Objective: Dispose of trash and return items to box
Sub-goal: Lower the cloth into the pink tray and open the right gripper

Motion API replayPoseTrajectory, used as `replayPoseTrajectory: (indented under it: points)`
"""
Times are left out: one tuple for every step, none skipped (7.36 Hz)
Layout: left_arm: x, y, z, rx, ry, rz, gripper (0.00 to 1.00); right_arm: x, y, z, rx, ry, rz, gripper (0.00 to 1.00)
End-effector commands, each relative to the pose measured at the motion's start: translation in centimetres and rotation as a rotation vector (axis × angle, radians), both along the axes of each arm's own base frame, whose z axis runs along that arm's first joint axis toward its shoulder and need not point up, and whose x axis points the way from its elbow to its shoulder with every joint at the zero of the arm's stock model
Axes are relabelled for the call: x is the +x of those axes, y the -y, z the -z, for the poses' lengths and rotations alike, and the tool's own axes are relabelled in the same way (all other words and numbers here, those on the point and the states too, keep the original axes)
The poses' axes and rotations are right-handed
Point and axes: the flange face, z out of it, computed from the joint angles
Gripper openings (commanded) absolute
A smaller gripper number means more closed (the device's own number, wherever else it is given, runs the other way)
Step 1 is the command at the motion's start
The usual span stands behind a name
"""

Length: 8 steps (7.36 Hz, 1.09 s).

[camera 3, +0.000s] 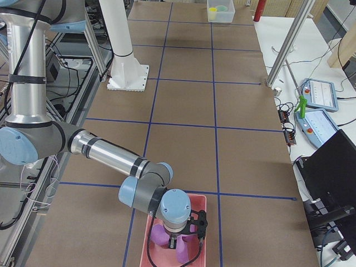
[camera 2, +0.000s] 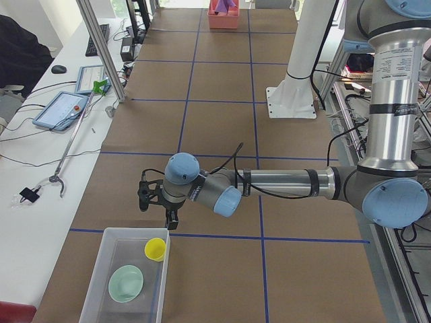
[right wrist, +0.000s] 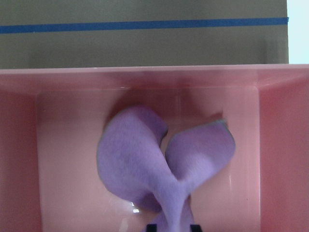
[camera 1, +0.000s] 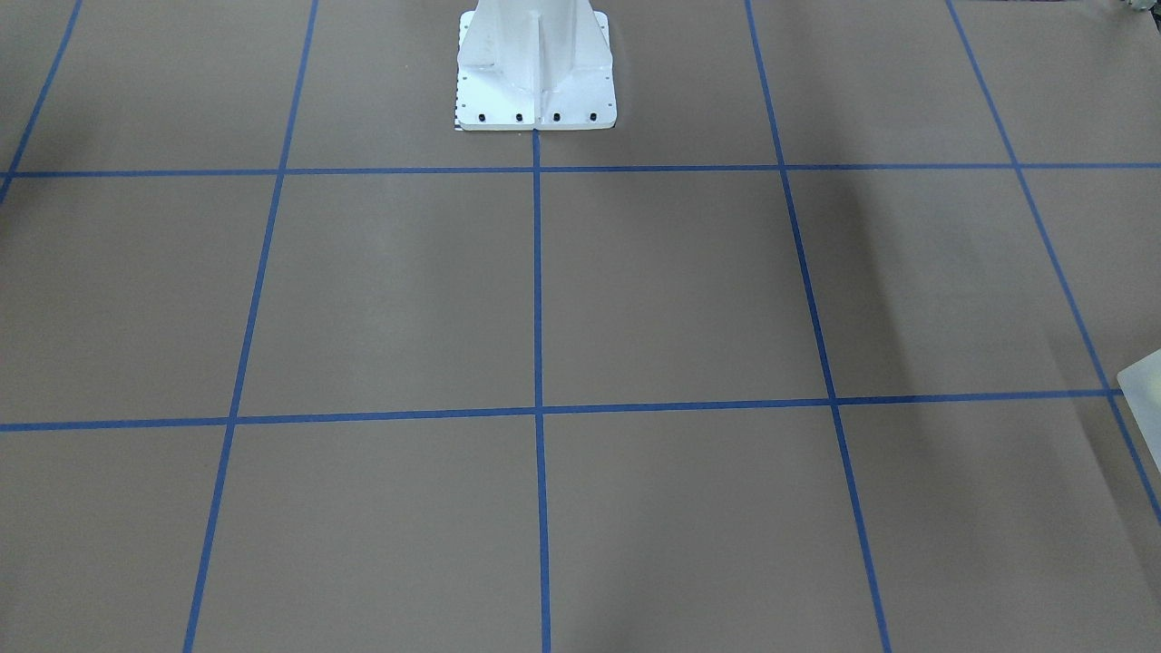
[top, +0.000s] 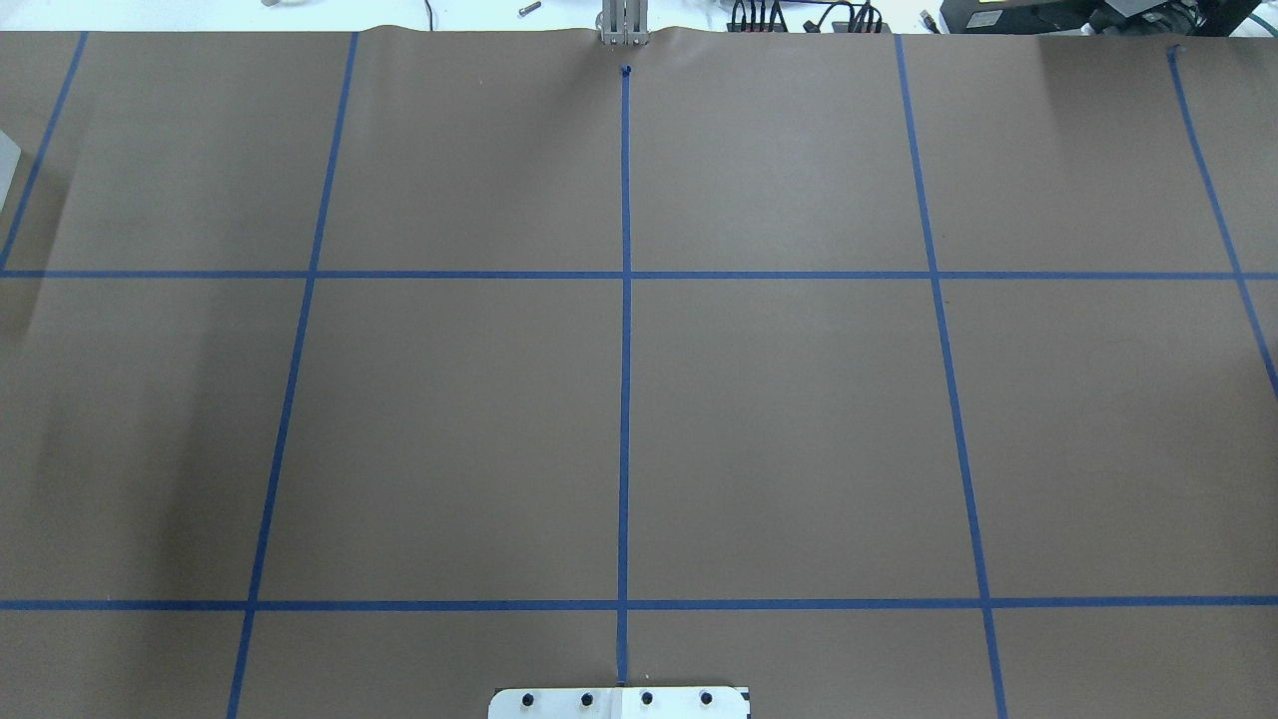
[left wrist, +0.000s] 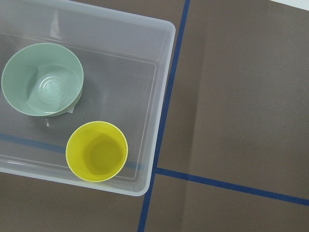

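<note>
The box, a clear whitish bin, holds both items: the pale teal bowl and the yellow cup, upright side by side. In the exterior left view my left gripper hovers just past the box, beside the cup; it is open. My right gripper hangs above a pink bin, shut on the stem of a crumpled purple piece of trash that hangs over the bin's floor. The exterior right view shows the right gripper over the same bin.
Brown paper with blue tape lines covers the table. A white post stands at the table's edge. A corner of the box shows at the front-facing view's right edge. Tablets and cables lie on a side table.
</note>
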Motion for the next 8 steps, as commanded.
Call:
replayPoseTrajectory:
  points:
    - [0.0, 0.1, 0.2, 0.009, 0.000, -0.004, 0.99, 0.2, 0.9, 0.9, 0.025, 0.002, 0.001, 1.00]
    - [0.0, 0.1, 0.5, 0.024, 0.003, -0.011, 0.99, 0.3, 1.6, 3.1, 0.065, 0.006, -0.013, 1.00]
    - [-0.1, -0.3, 0.3, 0.041, 0.010, -0.026, 0.99, 0.5, 2.5, 6.1, 0.118, 0.003, -0.018, 1.00]
    - [-0.1, -0.5, 0.6, 0.086, 0.002, -0.072, 0.99, 0.2, 2.9, 8.4, 0.155, 0.045, -0.037, 1.00]
    - [-0.4, -0.7, 0.5, 0.161, 0.030, -0.137, 0.99, 0.0, 3.9, 10.9, 0.165, 0.094, -0.089, 1.00]
    - [-0.4, -2.1, 1.0, 0.187, 0.025, -0.163, 0.99, -1.4, 4.8, 13.8, 0.149, 0.106, -0.129, 1.00]
    - [-0.5, -3.6, 1.6, 0.170, 0.017, -0.165, 0.99, -2.9, 5.4, 15.0, 0.136, 0.113, -0.131, 1.00]
    - [-0.6, -6.0, 1.3, 0.153, 0.017, -0.166, 0.99, -4.2, 5.9, 15.6, 0.115, 0.149, -0.140, 1.00]
